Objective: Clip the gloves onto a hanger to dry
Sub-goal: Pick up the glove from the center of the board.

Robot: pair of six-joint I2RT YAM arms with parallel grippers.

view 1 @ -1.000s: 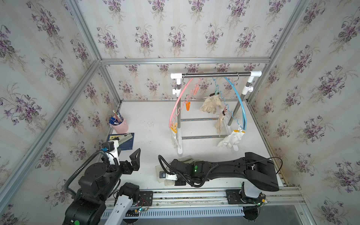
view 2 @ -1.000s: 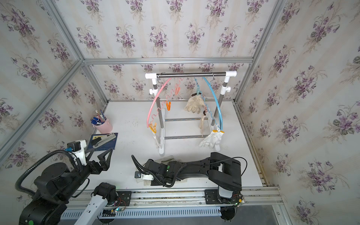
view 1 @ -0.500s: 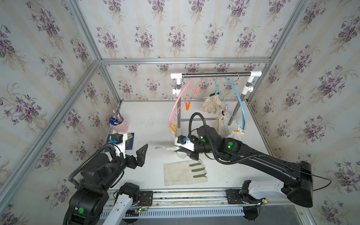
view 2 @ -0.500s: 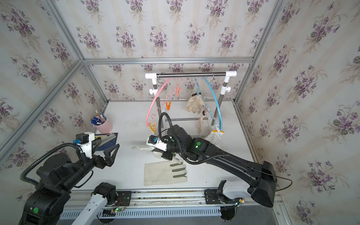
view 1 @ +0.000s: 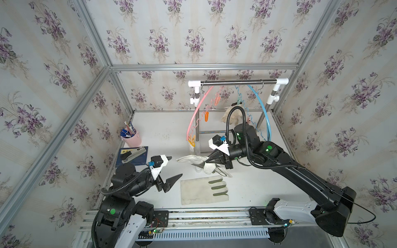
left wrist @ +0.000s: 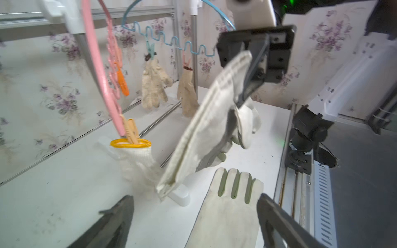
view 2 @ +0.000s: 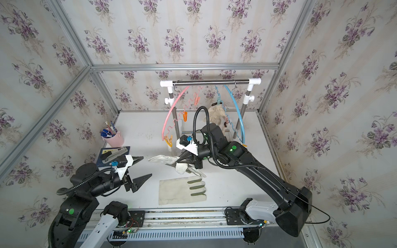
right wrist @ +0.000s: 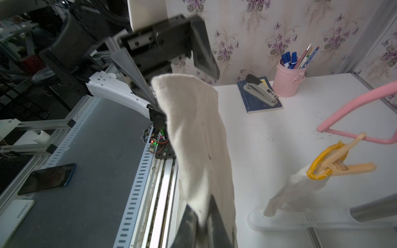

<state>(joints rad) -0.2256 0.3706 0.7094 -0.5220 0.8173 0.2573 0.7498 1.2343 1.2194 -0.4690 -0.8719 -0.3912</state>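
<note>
My right gripper is shut on an off-white canvas glove and holds it above the table, cuff pointing toward my left arm. A second canvas glove lies flat near the front edge. My left gripper stands open and empty just short of the held glove's cuff. A white knitted glove with a yellow cuff hangs pegged to the pink hanger. Beige knitted gloves hang from the blue hanger.
The hangers hang on a steel rack at the back, its white foot just under the held glove. A pink cup of pens and a stapler on a blue notebook stand at the left. A metal rail runs along the front.
My right arm has swung up from the front of the table, lifting the canvas glove toward the rack. My left gripper has moved in toward the glove's cuff, its jaws slightly narrower.
</note>
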